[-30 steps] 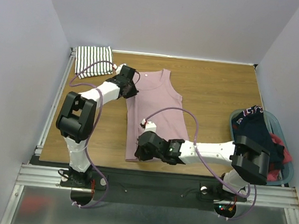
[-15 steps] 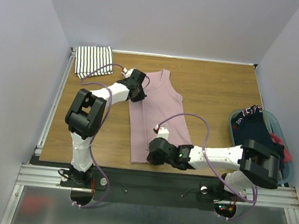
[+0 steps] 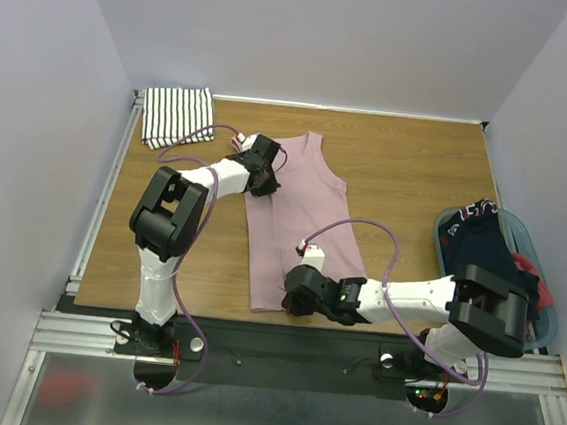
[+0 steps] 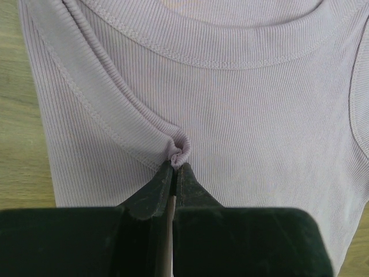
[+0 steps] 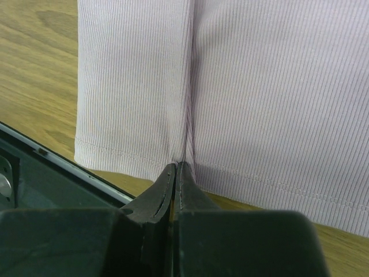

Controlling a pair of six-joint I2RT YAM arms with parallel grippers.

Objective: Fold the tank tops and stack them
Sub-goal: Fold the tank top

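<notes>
While the pink tank top [image 3: 304, 209] lies flat in the middle of the counter [image 3: 418, 175], the left gripper [image 4: 174, 167] is pinched tight on its armhole edge and the right gripper [image 5: 176, 168] is clamped on its hem. Uneven pulling could slip either thin pinch and skew the fold. The striped tank top [image 3: 177, 115] sits folded at the far-left corner and the basket [image 3: 548, 298] far right; neither obstructs.

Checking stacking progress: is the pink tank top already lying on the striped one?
No, the striped tank top sits folded in the far left corner, apart from the pink tank top spread mid-table.
</notes>
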